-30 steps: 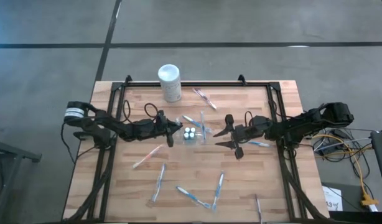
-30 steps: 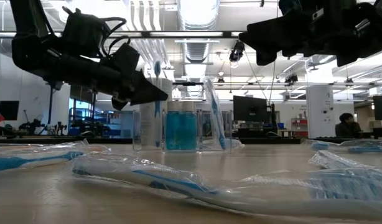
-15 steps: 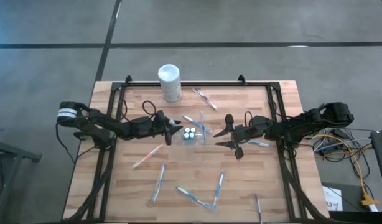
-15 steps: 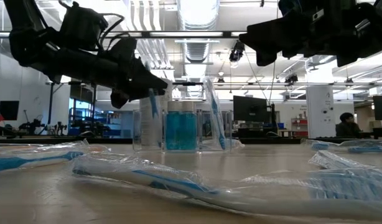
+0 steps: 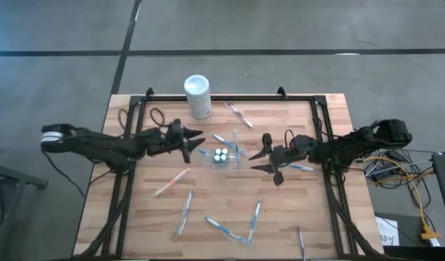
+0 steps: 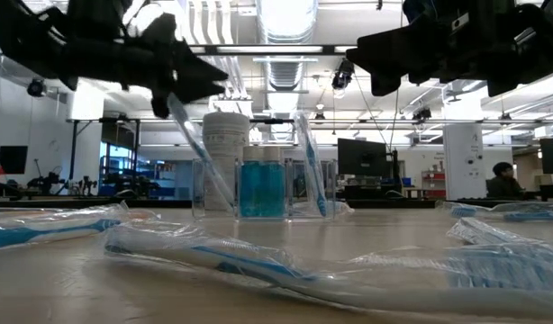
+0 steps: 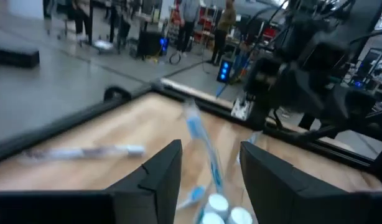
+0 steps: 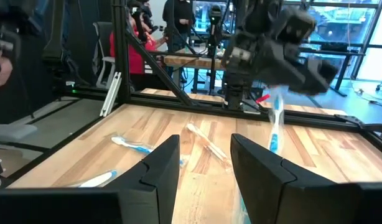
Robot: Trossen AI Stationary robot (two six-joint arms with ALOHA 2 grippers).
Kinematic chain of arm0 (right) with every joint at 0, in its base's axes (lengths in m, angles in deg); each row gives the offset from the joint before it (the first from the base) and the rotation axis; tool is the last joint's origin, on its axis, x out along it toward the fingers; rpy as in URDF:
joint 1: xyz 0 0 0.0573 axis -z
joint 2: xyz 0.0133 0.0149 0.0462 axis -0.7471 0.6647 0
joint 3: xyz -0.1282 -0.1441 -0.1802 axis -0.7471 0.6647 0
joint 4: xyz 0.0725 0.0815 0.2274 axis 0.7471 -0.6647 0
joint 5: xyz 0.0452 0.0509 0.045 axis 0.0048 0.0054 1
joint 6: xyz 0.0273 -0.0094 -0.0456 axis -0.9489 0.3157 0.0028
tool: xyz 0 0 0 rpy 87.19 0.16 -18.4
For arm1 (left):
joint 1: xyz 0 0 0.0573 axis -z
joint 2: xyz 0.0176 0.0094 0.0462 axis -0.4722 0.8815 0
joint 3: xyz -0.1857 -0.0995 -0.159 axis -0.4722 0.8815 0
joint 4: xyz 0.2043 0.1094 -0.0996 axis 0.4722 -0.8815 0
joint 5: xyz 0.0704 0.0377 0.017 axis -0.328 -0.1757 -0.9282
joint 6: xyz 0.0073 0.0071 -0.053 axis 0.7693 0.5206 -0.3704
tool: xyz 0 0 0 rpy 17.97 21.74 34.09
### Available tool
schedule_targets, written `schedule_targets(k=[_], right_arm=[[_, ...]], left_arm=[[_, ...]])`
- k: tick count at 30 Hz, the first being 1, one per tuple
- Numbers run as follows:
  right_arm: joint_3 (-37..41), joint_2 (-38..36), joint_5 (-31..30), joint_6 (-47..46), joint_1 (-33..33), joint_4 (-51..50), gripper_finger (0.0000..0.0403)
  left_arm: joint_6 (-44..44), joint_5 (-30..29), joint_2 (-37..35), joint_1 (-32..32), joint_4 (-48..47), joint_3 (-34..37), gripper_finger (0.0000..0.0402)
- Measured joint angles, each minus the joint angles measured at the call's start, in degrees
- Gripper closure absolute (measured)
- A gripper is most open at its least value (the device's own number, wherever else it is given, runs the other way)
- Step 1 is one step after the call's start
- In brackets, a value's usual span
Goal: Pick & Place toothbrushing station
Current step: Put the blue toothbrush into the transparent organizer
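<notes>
Two end effectors faced each other across the middle of the tabletop [image 5: 280, 217] in my overhead feed, with the toothbrushing station [image 5: 221, 155] between them. The left end effector [image 5: 196, 142] hung just beside the station with its fingers spread and nothing between them; the right end effector [image 5: 257, 161] sat a little further off, its fingers also parted and empty. From above I got only the station's open mouth and some pale round caps inside. My table-level feed gave me what that one could not: the station [image 6: 249, 187] stood upright, long axis horizontal, mouth up, with a blue block inside and a toothbrush [image 6: 197, 148] leaning out toward the left end effector [image 6: 191, 81] above. That feed also showed the white canister [image 6: 225, 135] behind the station, while overhead the canister [image 5: 198, 96] stood near the far edge.
</notes>
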Motion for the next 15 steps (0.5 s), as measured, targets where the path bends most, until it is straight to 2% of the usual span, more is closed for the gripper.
schedule_targets(k=[4, 9, 12, 15], right_arm=[[0.00, 0.00, 0.00, -0.05, 0.00, -0.02, 0.0258], [-0.04, -0.18, 0.02, -3.56, 0.00, -4.16, 0.0254], [-1.87, -2.08, -0.55, -4.48, 0.07, -14.81, 0.0258], [-6.58, -5.39, -4.06, -5.83, -0.67, -31.90, 0.0263]], left_arm=[[3.00, -1.05, -10.04, -0.06, -10.74, -0.74, 0.0234], [4.10, 0.56, -22.49, 0.09, -30.21, -2.94, 0.0234], [4.92, 3.62, -28.87, 0.20, -37.38, -2.77, 0.0241], [5.07, 5.45, -34.31, 0.23, -40.45, -1.89, 0.0274]])
